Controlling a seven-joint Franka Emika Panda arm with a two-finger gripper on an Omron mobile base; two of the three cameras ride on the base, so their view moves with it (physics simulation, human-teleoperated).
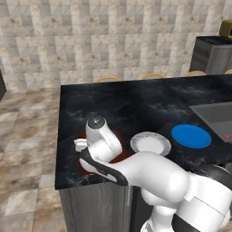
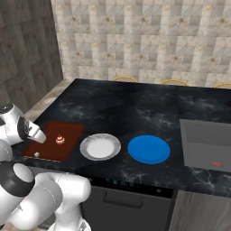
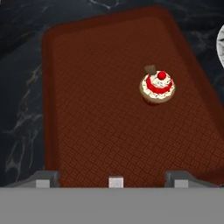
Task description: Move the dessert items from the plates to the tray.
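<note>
Black marbled counter: reddish-brown tray at left end, pale grey-white plate just right of it, bright blue plate further right, apart from the grey one. Both plates bare on top. Grey sink basin sunk into counter at far right, small red-marked item inside, too small to identify. Curved yellowish chair backs beyond far counter edge; tiled wall behind.

Left base view: arm's white wrist and forearm over most of tray, only dark-red slivers visible; cupcake and block hidden there. Right base view: hand cut off at left frame edge, gripper itself visible at tray's left end. Hand view: grey plate reduced to a sliver at right edge.

Cupcake upright on tray, right of tray centre in hand view; same cupcake mid-tray in right base view. Pale whitish block at near tray edge, lying between the two fingertips, touching neither. Same block near tray's front-left corner in right base view.

Gripper above near end of tray, fingers spread wide, nothing pinched. Cupcake well ahead of gripper and off to its right.
</note>
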